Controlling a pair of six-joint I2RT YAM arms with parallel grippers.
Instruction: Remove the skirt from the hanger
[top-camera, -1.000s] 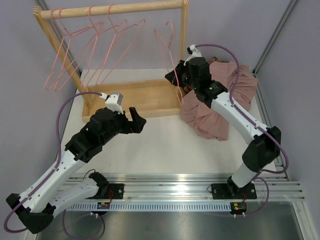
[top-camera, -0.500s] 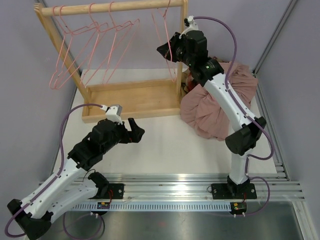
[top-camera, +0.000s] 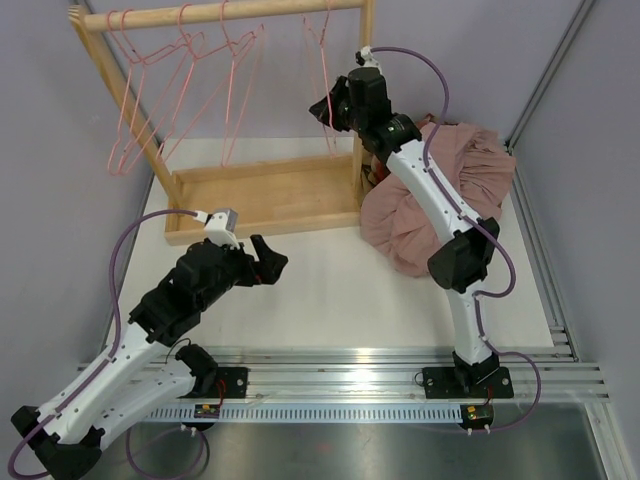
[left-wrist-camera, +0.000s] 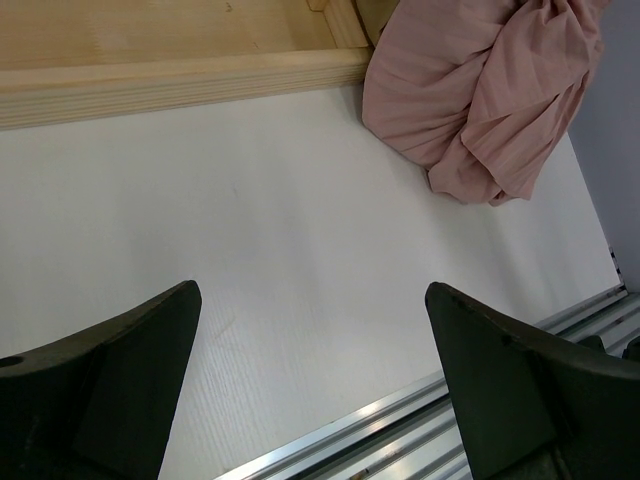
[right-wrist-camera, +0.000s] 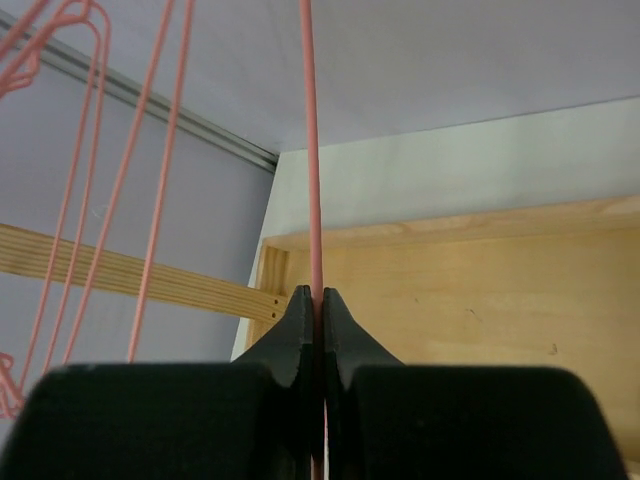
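Right gripper (right-wrist-camera: 313, 300) is clamped on the wire of the rightmost pink hanger (right-wrist-camera: 309, 150), jaws shut down to the wire's thickness. In the top view that's upper centre, just beside the right post of the rack (top-camera: 262, 192). Left gripper (left-wrist-camera: 312, 292) is wide, nothing in it, hovering over bare table (left-wrist-camera: 300, 200) left of centre.

Skirt (top-camera: 492, 165) is heaped on the table at the right of frame, butted against the rack's right end. The hanger looks bare, so I'd call the removal done. Can't tell if the hook is seated on the rail (top-camera: 220, 14).

Risks:
- The grip is on thin wire, edge-on. The wire can twist or slide in the pads, and on release the hook could miss or jump the rail.
- A sideways pull with the hook seated drags the rack. It's light wood and may skid or tip.
- Right arm passes over the skirt, so a low retract could snag the cloth.

Surface: smooth white tabletop, aluminium track (top-camera: 350, 372) along the bottom edge. Plain grey-lilac walls close on the left, right and back.
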